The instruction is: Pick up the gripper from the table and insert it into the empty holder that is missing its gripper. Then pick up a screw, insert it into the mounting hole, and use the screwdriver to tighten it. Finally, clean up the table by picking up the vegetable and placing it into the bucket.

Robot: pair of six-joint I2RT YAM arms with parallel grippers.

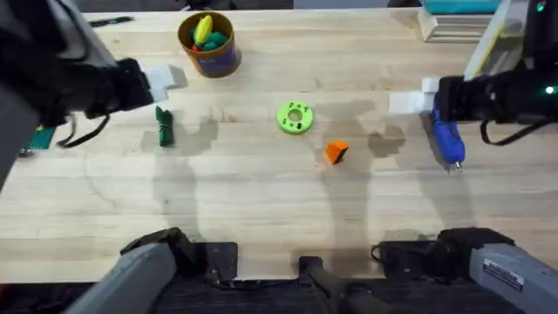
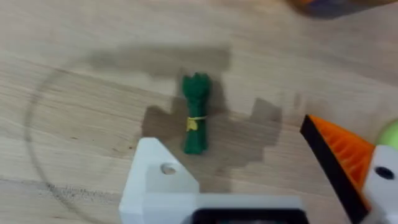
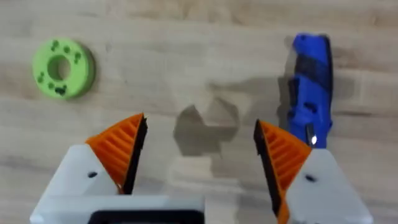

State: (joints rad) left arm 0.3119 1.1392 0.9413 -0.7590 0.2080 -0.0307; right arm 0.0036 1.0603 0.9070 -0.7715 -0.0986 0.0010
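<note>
Down at the near edge of the overhead view, two arm bases, left and right, dark against the wooden table [image 1: 261,209]. A little farther out, centre-right, the gripper [image 1: 336,153], small orange wedge, lying loose on the wood. Just beyond it, the lime-green disc [image 1: 295,117], flat, apart from the wedge. Off to the right, the screwdriver [image 1: 446,139], blue, lying on the table with its tip toward the near edge, just beside the right gripper [image 1: 410,102].

From the right wrist, right gripper [image 3: 199,146] spread wide, orange ribbed pads [image 3: 121,146] on both white mounts, nothing between them, bare wood below. Screwdriver [image 3: 309,87] just off one side, disc [image 3: 63,68] off the other.

Over on the left, the vegetable [image 1: 165,126], dark green, lying flat, near the left gripper [image 1: 166,78]. From the left wrist, left gripper [image 2: 249,162] open and holding nothing: one finger carrying an orange ridged tip [image 2: 342,155], the other the holder [image 2: 158,180], bare white with a mounting hole showing. Vegetable [image 2: 196,113] on the wood just past the holder, not touched.

Farthest out, the bucket [image 1: 209,44], upright, with a yellow and green toy [image 1: 204,30] inside.
</note>
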